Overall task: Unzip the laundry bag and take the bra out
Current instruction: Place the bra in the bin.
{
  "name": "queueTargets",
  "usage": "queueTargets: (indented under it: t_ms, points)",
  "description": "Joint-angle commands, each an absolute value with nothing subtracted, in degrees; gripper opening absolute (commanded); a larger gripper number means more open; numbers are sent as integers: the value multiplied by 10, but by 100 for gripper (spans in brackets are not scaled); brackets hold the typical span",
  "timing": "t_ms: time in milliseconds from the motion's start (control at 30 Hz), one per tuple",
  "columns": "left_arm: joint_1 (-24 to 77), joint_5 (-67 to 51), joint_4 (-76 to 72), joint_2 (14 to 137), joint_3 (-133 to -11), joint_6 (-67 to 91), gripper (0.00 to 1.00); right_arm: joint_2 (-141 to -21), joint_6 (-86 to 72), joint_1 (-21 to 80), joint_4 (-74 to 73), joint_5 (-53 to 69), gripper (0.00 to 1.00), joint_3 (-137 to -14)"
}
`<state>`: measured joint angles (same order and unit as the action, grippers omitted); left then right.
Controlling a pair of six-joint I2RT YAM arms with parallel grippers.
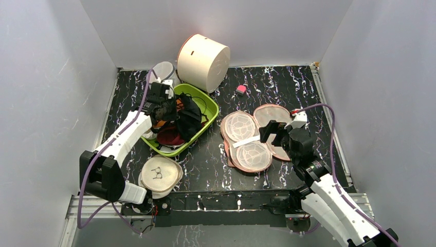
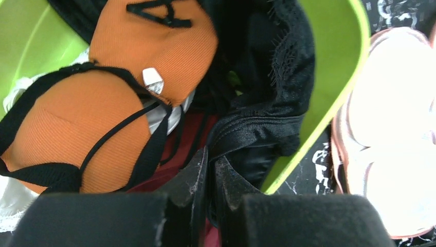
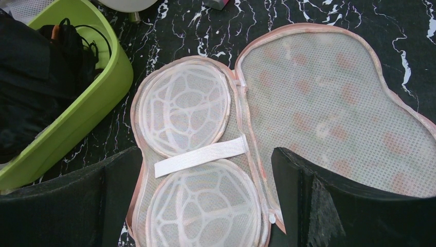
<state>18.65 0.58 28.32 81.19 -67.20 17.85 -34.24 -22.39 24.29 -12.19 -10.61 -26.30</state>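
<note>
With the laundry bag [image 3: 329, 92] unzipped flat and empty, my right gripper [image 3: 205, 164] hangs apart, while my left gripper [image 2: 208, 167] holds the black bra [image 2: 267, 123] in the green basin [image 2: 334, 77].

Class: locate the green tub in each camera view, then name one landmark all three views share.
Top external: green tub left of centre.
Left wrist: its wall curves down the right side.
Right wrist: upper left corner.
Shared landmark: the opened laundry bag lying right of the tub.
</note>
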Motion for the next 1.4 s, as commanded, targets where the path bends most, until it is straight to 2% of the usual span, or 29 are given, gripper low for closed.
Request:
queueTargets:
  t_ms: [0,233,500,600,767,1000,1167,1367]
  points:
    - [166,6,266,788,-623,191,0,-340,-218,243,-90,-110,98,-262]
    - [145,33,251,772,-548,187,0,-343,-217,243,-89,-107,98,-262]
    - [138,36,244,764,-539,161,1,-355,-216,243,-86,-100,98,-264]
    - [138,27,247,754,-548,154,14,-360,-215,243,-86,-98,98,-264]
    - [138,32,255,714,-555,146,28,-369,-216,243,-87,-98,98,-266]
    - [138,11,216,590,-575,114,67,-385,-215,243,-84,-88,98,-268]
    - [139,-65,84,566,-598,119,72,-412,-222,243,-99,-76,98,-281]
    - [139,-140,-56,625,-606,111,72,-452,-259,243,-139,-86,98,-305]
